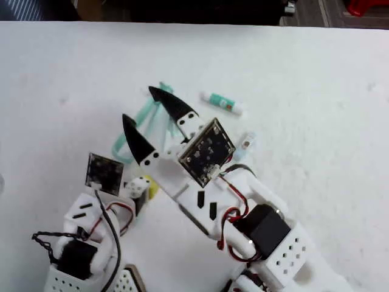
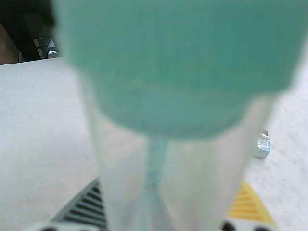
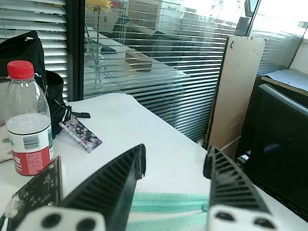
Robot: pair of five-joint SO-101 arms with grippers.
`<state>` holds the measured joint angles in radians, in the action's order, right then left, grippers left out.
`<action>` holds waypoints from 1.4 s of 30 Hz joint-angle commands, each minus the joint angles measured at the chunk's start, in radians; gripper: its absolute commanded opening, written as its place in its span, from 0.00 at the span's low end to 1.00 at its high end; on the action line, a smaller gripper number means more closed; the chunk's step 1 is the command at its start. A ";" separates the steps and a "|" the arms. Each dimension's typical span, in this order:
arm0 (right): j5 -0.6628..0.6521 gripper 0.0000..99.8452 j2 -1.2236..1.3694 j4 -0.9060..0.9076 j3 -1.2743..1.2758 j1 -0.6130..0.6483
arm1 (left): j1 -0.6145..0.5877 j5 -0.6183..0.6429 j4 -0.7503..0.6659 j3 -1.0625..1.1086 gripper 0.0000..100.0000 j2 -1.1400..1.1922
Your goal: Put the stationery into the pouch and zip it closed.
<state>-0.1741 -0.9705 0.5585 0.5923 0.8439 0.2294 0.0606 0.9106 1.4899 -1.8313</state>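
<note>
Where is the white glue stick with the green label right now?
In the high view, the white glue stick with a green label lies on the white table, right of the teal-edged clear pouch and just beyond a small clear item.
</note>
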 commanded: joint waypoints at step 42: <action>-0.187 0.18 0.423 0.171 0.074 -0.323 | -0.150 0.077 0.003 -0.041 0.23 -0.001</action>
<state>-0.3491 -0.5623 0.7488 0.6705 0.5309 0.0606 0.1557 0.8968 1.5021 -1.8251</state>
